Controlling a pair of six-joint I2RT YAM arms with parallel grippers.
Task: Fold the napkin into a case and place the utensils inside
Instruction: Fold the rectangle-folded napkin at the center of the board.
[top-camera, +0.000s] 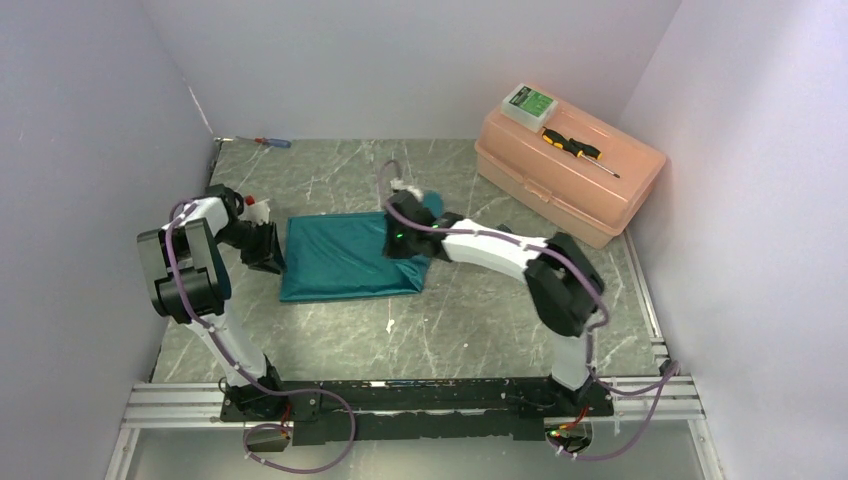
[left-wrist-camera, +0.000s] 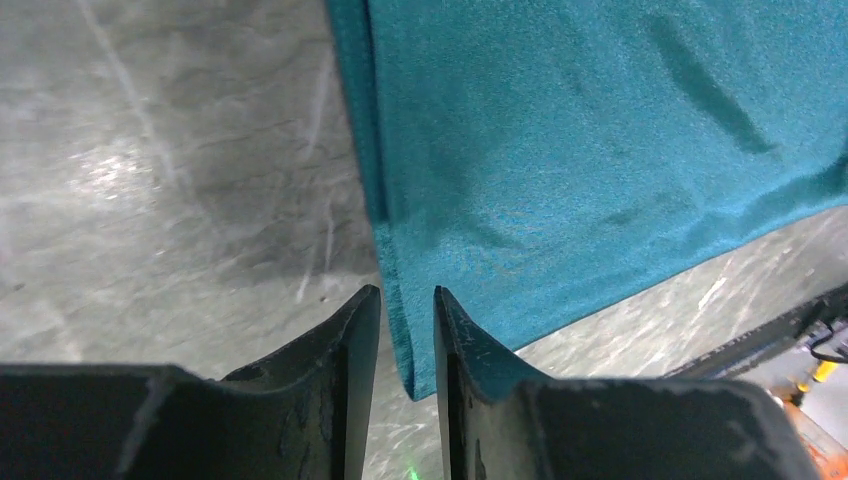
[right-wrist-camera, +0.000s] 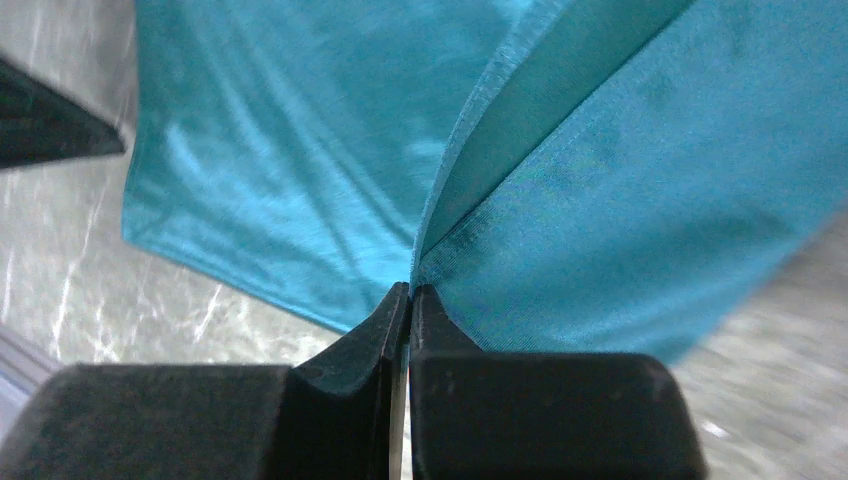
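Pinching the right edge of the napkin (top-camera: 335, 262) tight in the right gripper (right-wrist-camera: 410, 287), straddling its left corner with the left gripper (left-wrist-camera: 407, 296) at a narrow gap, only folding at mid table (top-camera: 460, 325), case unfinished, utensils not in view.

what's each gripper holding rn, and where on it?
Right gripper is shut on the napkin, pinching a raised fold at its hemmed edge. Left gripper straddles the edge by a corner; can't tell if it grips.
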